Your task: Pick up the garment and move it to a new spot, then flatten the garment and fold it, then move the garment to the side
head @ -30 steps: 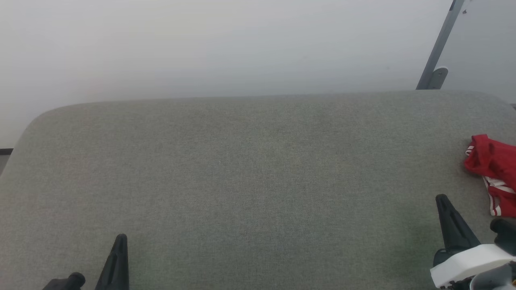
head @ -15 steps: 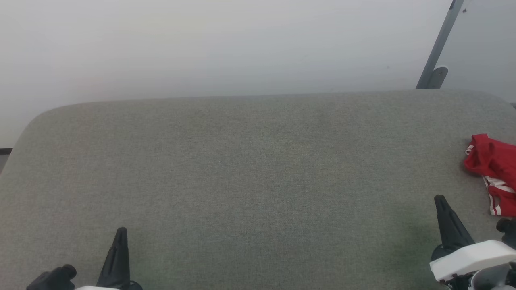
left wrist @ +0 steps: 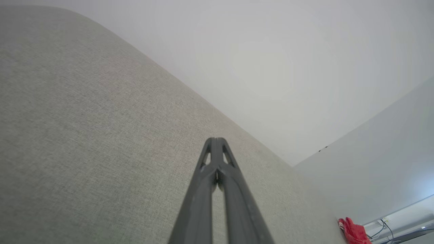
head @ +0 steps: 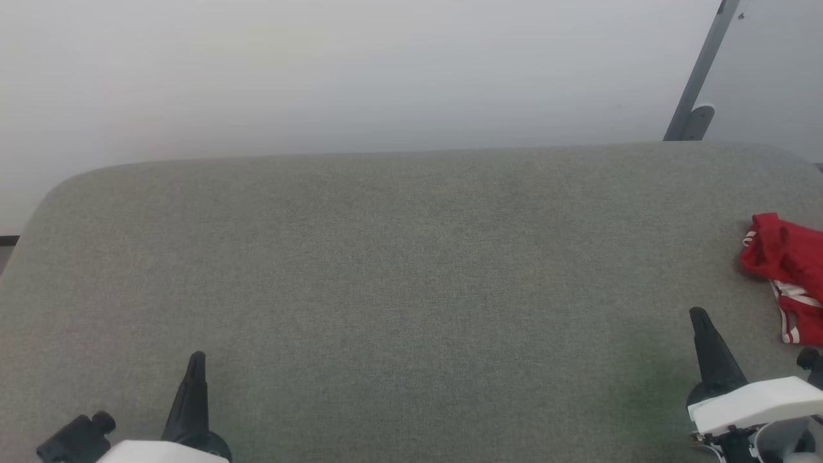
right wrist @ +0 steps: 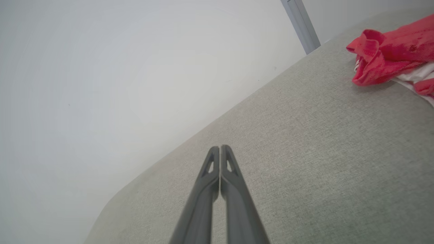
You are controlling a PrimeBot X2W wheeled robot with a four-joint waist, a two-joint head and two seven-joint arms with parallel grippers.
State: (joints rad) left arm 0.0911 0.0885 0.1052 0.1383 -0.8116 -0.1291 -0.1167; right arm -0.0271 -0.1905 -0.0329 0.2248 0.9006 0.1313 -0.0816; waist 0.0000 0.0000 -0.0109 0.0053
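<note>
One garment (head: 787, 270), two empty grippers

One red garment is lying crumpled at the right edge of the grey cushioned surface (head: 411, 276). The left gripper (head: 196, 359) and right gripper (head: 697, 315) are hovering in front, each pressing its fingers together, gripping nothing. The right gripper is sitting near the garment, apart from it. One grey post (head: 701, 71) is standing behind.

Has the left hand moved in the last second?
Yes. In the head view the left hand has crept up the picture, toward the far edge of the grey fabric surface, while the red garment kept its place.
</note>
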